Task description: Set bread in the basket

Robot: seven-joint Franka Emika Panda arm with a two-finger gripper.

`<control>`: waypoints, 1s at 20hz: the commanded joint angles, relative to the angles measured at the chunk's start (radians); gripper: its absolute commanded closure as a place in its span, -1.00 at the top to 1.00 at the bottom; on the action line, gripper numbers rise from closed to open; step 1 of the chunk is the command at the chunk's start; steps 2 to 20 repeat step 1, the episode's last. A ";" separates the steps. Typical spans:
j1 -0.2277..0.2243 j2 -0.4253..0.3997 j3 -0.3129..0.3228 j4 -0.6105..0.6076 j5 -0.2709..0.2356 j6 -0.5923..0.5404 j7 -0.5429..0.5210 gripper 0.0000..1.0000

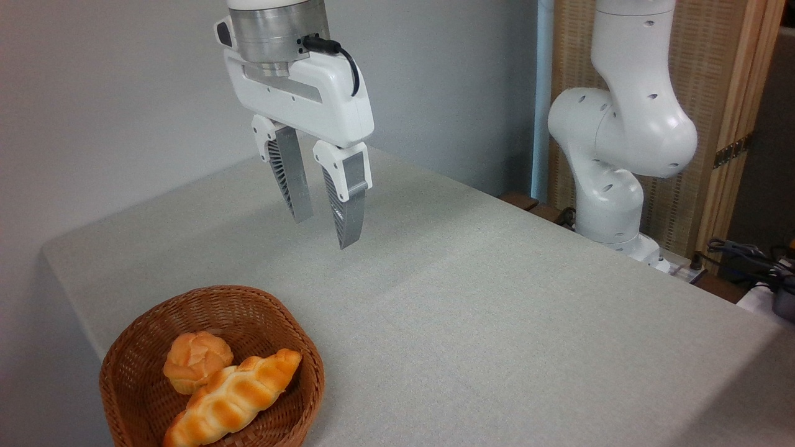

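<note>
Two pieces of bread lie in one round, reddish-brown woven wicker basket (124,372) at the near left corner of the table. The first is the long, narrow braided loaf (231,397), golden-orange with paler creases and pointed ends. It lies slantwise across the basket, its upper tip close under the right rim and its lower tip running down to the bottom edge of the picture. The second is a small, round, knotted golden bun (197,360), which sits just behind the loaf on the left and touches its side.

One white two-finger gripper (325,231) hangs in the air above the far middle of the table, well apart from the basket and higher than it. Its two grey ribbed fingers (297,180) point down with a plain gap between them, spread apart, and nothing is held between them. A black cable (345,56) loops out from the metal wrist above the gripper's body.

One table (497,323) fills most of the view, covered with a pale grey-green cloth. At its far right edge stands the white jointed base of the arm (621,136), in front of a light wooden panel (714,81). Some dark cables (745,254) lie at the right edge beyond the table.
</note>
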 commanded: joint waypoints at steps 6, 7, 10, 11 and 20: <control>-0.009 -0.001 0.013 0.015 -0.010 -0.024 0.000 1.00; -0.009 -0.001 0.013 0.015 -0.010 -0.024 0.000 1.00; -0.009 -0.001 0.013 0.015 -0.010 -0.024 0.000 1.00; -0.009 -0.001 0.013 0.015 -0.010 -0.024 0.000 1.00; -0.009 -0.001 0.013 0.015 -0.010 -0.024 0.000 1.00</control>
